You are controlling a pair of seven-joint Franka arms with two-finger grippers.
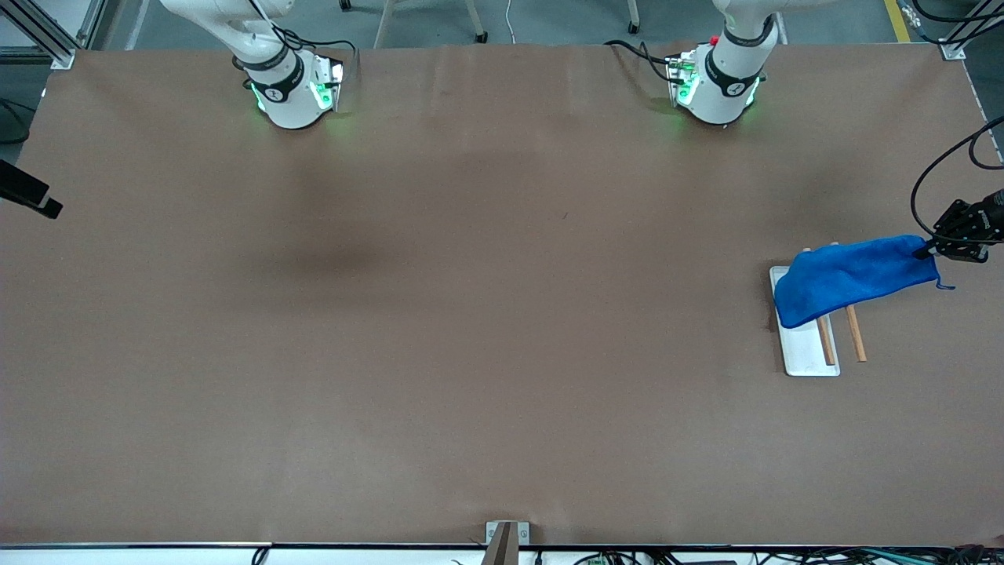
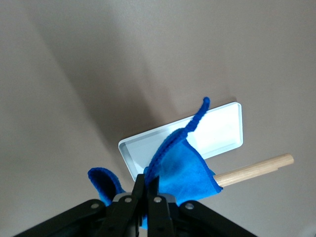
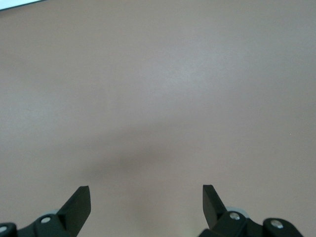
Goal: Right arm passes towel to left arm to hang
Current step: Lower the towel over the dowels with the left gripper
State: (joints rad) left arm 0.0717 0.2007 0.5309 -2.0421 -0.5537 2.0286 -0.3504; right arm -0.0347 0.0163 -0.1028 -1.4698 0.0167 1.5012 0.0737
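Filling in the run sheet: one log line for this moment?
left tool: shut on towel | towel: draped over wooden rods and white tray | right tool: open, empty

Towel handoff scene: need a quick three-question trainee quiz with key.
1. True or false: the right hand grips the towel.
2. What does the towel drape across? A) a white tray and wooden rods B) a cabinet
3. Fill in: the left hand is ___ on one end of the towel.

Key: 1 false, it is open over bare table; 2 A; 3 shut.
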